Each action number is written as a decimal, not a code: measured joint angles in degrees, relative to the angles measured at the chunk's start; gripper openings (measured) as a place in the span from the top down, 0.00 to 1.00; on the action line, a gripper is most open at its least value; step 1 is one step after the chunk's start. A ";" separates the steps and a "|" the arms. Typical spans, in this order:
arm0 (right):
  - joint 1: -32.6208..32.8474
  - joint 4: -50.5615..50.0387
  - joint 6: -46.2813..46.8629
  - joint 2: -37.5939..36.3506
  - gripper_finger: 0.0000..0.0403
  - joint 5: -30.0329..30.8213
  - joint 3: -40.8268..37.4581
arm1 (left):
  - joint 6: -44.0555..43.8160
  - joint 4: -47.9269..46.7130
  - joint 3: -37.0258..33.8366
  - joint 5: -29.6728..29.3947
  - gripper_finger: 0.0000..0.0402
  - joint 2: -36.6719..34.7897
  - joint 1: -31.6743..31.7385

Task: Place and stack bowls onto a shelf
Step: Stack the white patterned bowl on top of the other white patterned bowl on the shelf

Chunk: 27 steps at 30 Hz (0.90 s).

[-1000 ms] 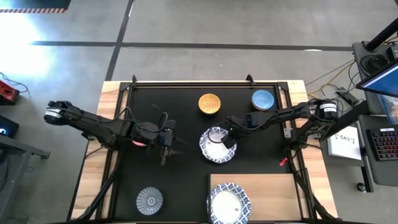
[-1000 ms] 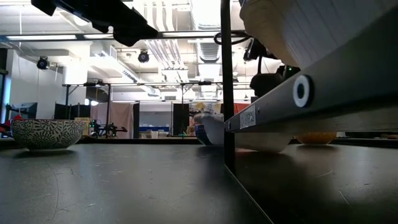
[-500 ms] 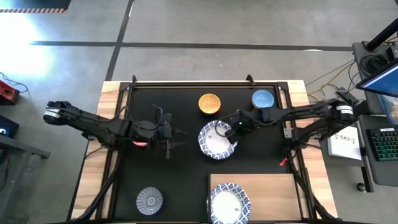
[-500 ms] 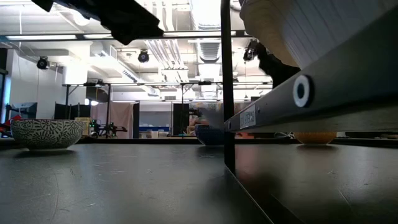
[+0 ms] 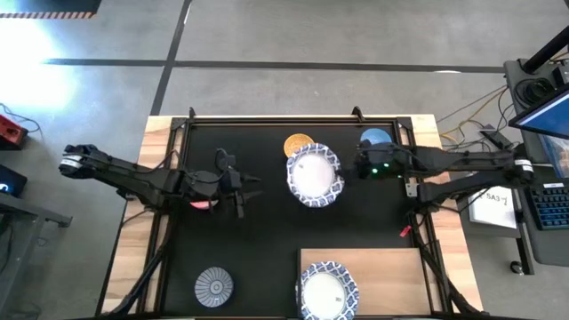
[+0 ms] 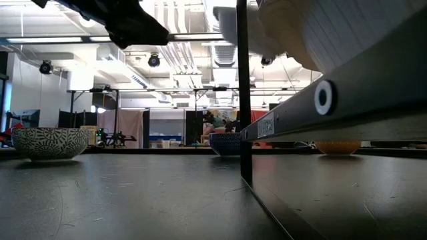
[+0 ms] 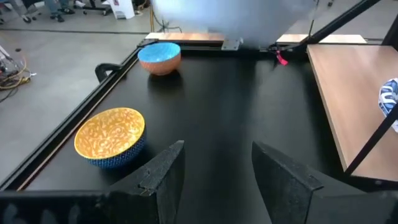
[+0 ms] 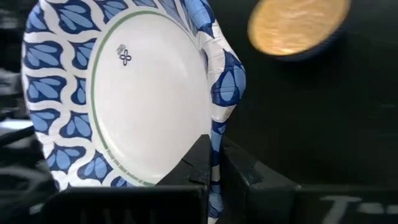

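My right gripper [image 5: 347, 171] is shut on a large white bowl with a blue patterned rim [image 5: 315, 175], held up above the black mat; it fills the right wrist view [image 8: 124, 93]. It partly covers the orange-yellow bowl [image 5: 298, 140]. The blue bowl [image 5: 375, 138] sits at the far right, half under my right arm. My left gripper [image 5: 244, 190] hovers open left of centre, its fingers [image 7: 214, 168] holding nothing. A pink-red bowl [image 5: 201, 203] peeks out under the left arm. The grey-striped bowl [image 5: 214, 286] rests near left. Another white bowl [image 5: 327, 292] sits on the shelf [image 5: 382, 267]. My right gripper pinches the white bowl's rim [image 8: 216, 140] on the side facing the table's right edge, one finger inside the bowl and one outside. The fingers come from the right, slanting down. The bowl is lifted clear of the mat and tilted, its inside [image 8: 149, 106] facing the wrist camera.
A metal frame [image 5: 293, 118] borders the black mat, with wooden table strips [image 5: 133, 240] at both sides. In the low view an upright black post [image 6: 244, 93] and the shelf's edge [image 6: 333, 100] stand close. A desk with a keyboard [image 5: 547, 200] lies beyond the right edge.
My right gripper has risen and drawn back toward the table's far right, taking the white bowl with it; the bowl has left the mat and now hangs tilted in front of the orange-yellow bowl. My left gripper has turned its fingers more toward the table's right.
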 joint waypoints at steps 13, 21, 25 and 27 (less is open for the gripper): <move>23.13 -0.49 11.70 5.50 0.98 -6.70 5.52 | 0.09 -3.10 0.00 -4.55 0.58 -0.15 -0.02; 34.70 -0.95 21.10 13.20 0.98 -6.86 10.50 | 0.97 -3.32 0.00 -4.58 0.58 -0.66 -0.02; 38.89 -2.69 21.22 15.98 0.98 -7.46 14.33 | 0.97 -4.24 0.00 -4.58 0.58 -0.94 -0.02; 40.89 -6.41 20.94 17.05 0.98 -7.75 16.61 | 0.97 -4.51 0.00 -4.59 0.58 -0.98 -0.02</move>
